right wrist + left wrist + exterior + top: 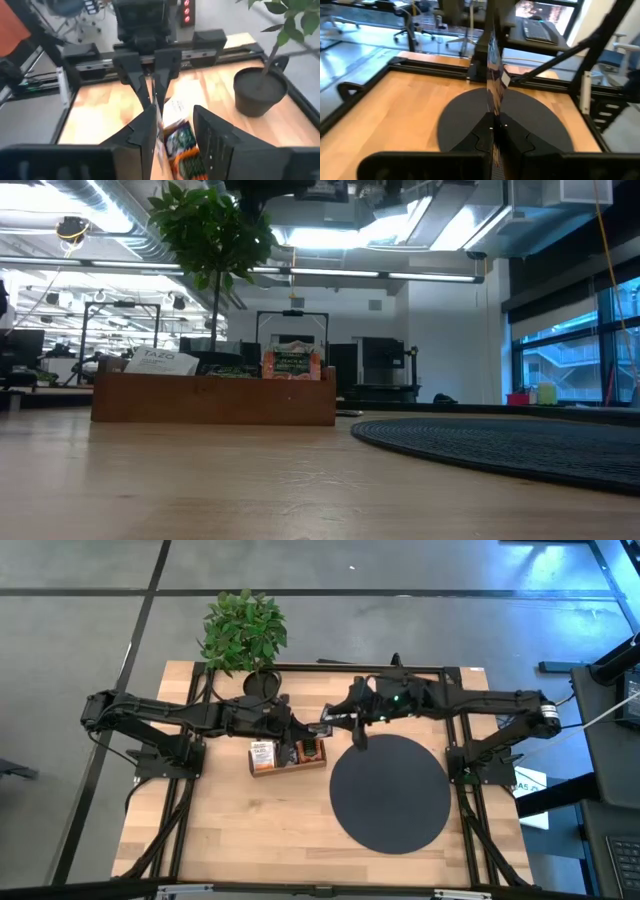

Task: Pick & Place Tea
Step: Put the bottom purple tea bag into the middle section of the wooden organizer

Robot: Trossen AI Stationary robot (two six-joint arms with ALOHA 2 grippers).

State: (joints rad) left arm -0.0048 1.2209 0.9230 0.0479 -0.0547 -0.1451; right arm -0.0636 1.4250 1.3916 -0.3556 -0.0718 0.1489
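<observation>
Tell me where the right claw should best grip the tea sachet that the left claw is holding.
Grip the sachet's free end, opposite the left claw, approaching head-on. It is thin and flat, so the right claw should probably close on its two broad faces.

Counts: two dark arms, one left tool [494, 131] and one right tool [172, 131]. One dark sachet [493, 75] edge-on between the tools. One wooden tray [288, 757] with three compartments; sachets standing in it too packed to count, at least one white sachet [160, 362] and one green-orange sachet [291, 361] show above its wall. One black round mat [390, 793]. One potted plant [244, 632]. One desk [250, 830].
</observation>
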